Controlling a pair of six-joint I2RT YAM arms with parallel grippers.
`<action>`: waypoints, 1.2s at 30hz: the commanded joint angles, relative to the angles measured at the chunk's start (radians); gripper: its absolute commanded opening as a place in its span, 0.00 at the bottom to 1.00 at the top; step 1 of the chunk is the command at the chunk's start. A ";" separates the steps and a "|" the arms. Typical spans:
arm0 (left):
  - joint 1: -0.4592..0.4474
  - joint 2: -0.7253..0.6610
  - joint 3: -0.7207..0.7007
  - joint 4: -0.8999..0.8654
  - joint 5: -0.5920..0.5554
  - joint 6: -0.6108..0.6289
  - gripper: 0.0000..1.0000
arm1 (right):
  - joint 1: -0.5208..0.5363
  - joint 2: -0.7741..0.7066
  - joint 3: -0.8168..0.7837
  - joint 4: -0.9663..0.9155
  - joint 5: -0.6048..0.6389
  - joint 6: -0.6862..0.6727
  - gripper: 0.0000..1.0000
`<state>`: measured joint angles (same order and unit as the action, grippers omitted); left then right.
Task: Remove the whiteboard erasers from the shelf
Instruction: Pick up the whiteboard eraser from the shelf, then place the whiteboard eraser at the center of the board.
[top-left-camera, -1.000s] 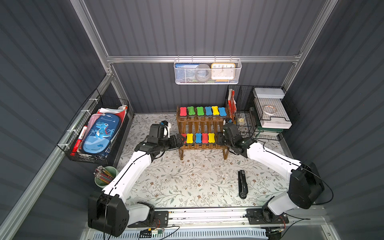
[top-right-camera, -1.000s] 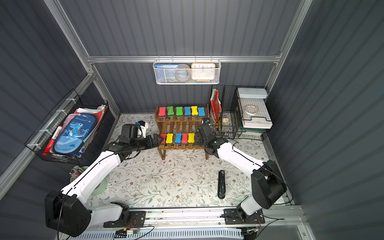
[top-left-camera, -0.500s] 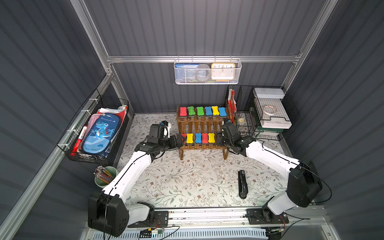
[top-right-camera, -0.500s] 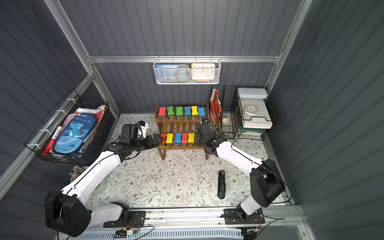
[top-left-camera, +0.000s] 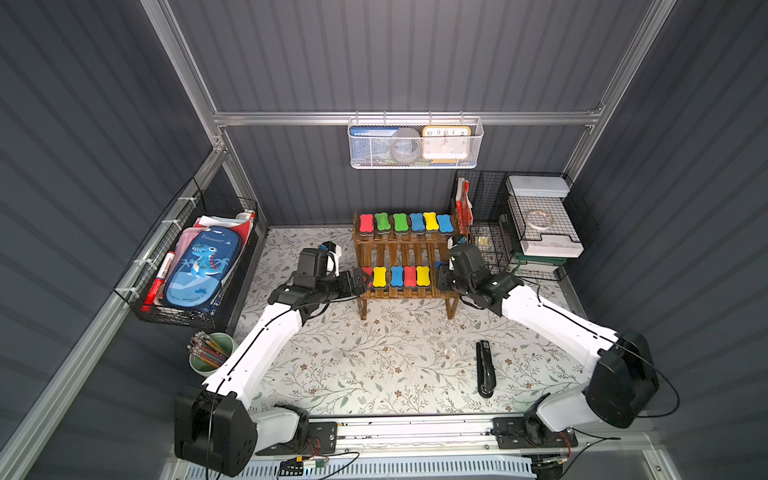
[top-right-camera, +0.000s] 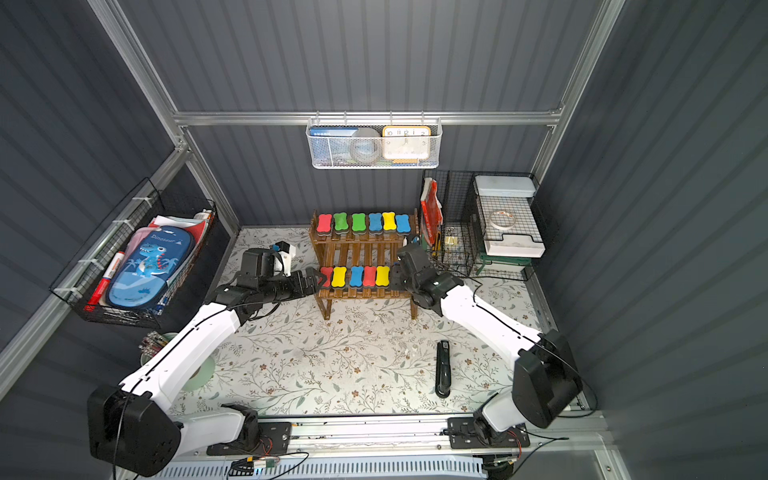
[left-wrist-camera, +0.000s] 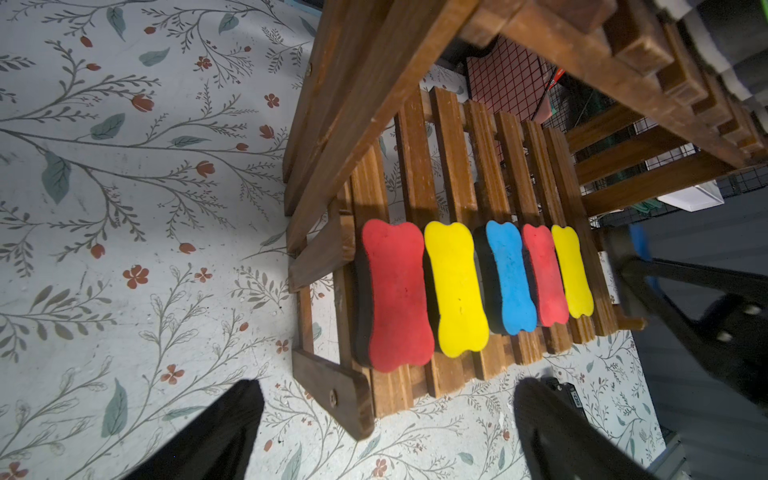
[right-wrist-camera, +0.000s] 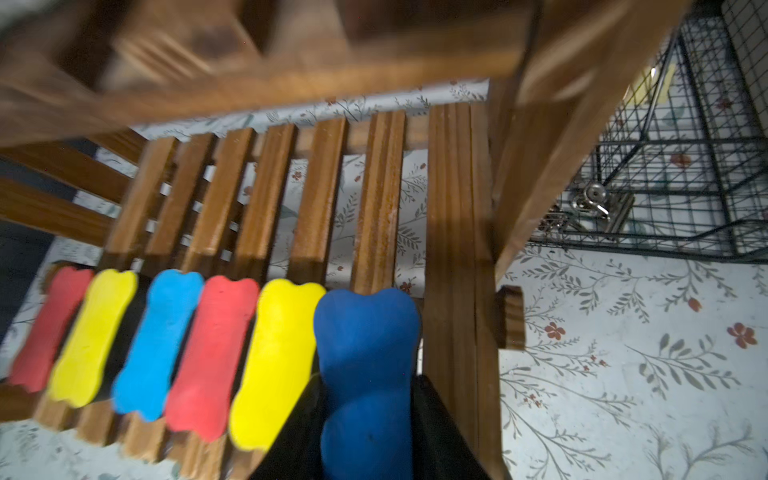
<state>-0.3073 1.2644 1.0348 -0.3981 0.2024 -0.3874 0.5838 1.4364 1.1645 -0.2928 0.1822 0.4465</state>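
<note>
The wooden shelf (top-left-camera: 405, 251) (top-right-camera: 361, 251) stands mid-table. Six whiteboard erasers (top-left-camera: 405, 222) line its upper tier. On the lower tier lie a red eraser (left-wrist-camera: 395, 295), then yellow, blue, red and yellow ones (top-left-camera: 401, 276). At that tier's right end my right gripper (right-wrist-camera: 368, 399) (top-left-camera: 441, 274) is shut on a dark blue eraser (right-wrist-camera: 368, 332), beside the last yellow one. My left gripper (left-wrist-camera: 388, 386) (top-left-camera: 360, 279) is open at the tier's left end, just short of the red eraser, with nothing between its fingers.
A black stapler (top-left-camera: 485, 370) lies on the floral mat at the front right. Black wire racks (top-left-camera: 519, 224) stand right of the shelf. A wire basket with a pencil case (top-left-camera: 199, 266) hangs at the left, above a green pencil cup (top-left-camera: 208, 357). A white mesh basket (top-left-camera: 415, 143) hangs on the back wall.
My right gripper has moved slightly out to the right and its jaws have narrowed onto the blue eraser. The left arm has stayed where it was, open.
</note>
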 joint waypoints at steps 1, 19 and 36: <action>-0.003 -0.031 0.005 -0.025 0.018 0.010 0.99 | 0.000 -0.105 -0.025 -0.015 -0.041 0.034 0.31; -0.004 -0.094 -0.080 0.045 0.034 -0.063 0.99 | 0.238 -0.505 -0.480 -0.085 0.036 0.238 0.29; -0.007 -0.147 -0.103 -0.015 0.008 -0.052 0.99 | 0.257 -0.107 -0.562 0.193 0.109 0.287 0.31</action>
<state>-0.3088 1.1355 0.9463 -0.3840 0.2123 -0.4370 0.8368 1.3033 0.6090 -0.1471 0.2630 0.7017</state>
